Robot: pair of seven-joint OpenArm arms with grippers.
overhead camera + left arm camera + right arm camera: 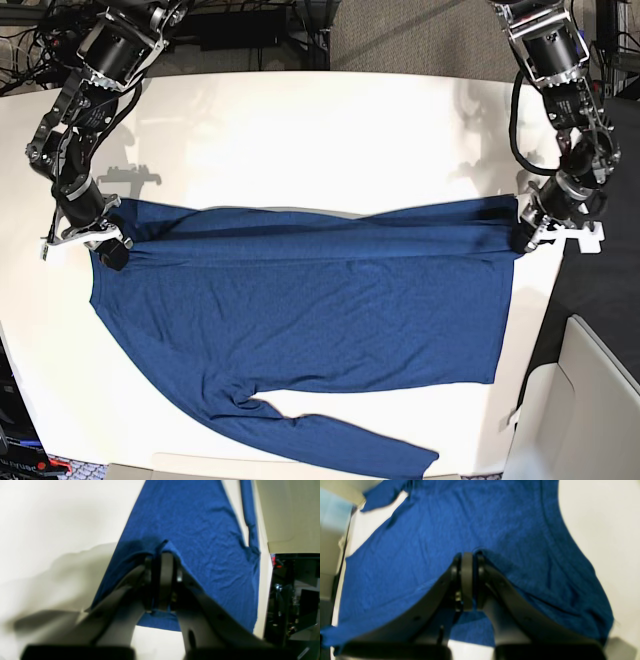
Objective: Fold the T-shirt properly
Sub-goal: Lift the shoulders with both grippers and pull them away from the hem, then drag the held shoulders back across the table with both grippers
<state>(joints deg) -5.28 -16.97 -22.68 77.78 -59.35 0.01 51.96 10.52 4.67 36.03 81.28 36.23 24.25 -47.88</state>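
White tabletop (300,130) fills the base view, with dark cabling and gear behind its far edge and a pale bin-like corner (590,400) at the near right; we cannot tell whether it is a container or what it holds, and we see no other container.

Spread across the table lies the T-shirt (300,310), a plain dark blue long-sleeved knit running nearly edge to edge. Its far long edge looks doubled over toward the middle, forming a darker band (320,232) along the top. One sleeve (340,445) trails loose toward the near edge.

We judge the task to be at an early stage: one lengthwise fold seems under way, while the loose sleeve, the near half and any crosswise folds are left to do.

Our left gripper (527,232) sits at the shirt's end by the table's right edge in the base view, fingers pressed together on a pinch of blue fabric. Our right gripper (103,245) is at the opposite end, likewise clamped on the cloth. Both wrist views show cloth rising between the closed jaws
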